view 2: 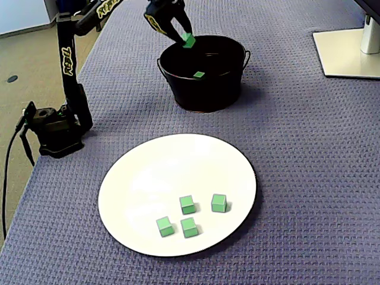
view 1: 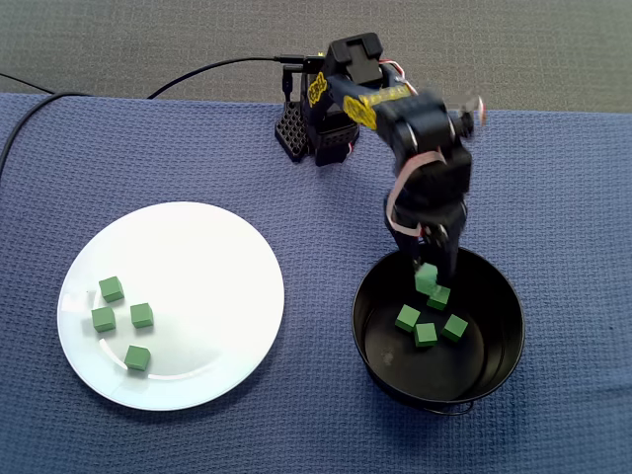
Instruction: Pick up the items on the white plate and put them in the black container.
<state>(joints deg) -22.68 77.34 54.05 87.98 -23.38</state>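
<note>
Right now a green cube (view 2: pixel 188 40) is pinched between the fingers (view 2: pixel 172 28), which are closed tight on it, just inside the rim of the black container (view 1: pixel 504 346) on the side nearest the arm's base (view 1: pixel 316 133). Four more cubes (view 1: pixel 426 334) lie bunched on the container's floor. Another four cubes (view 1: pixel 141 315) rest on the white plate (view 1: pixel 197 257), gathered near one edge. Plate and container stand near each other, not touching, on the blue-clothed bench (view 1: pixel 553 197).
</note>
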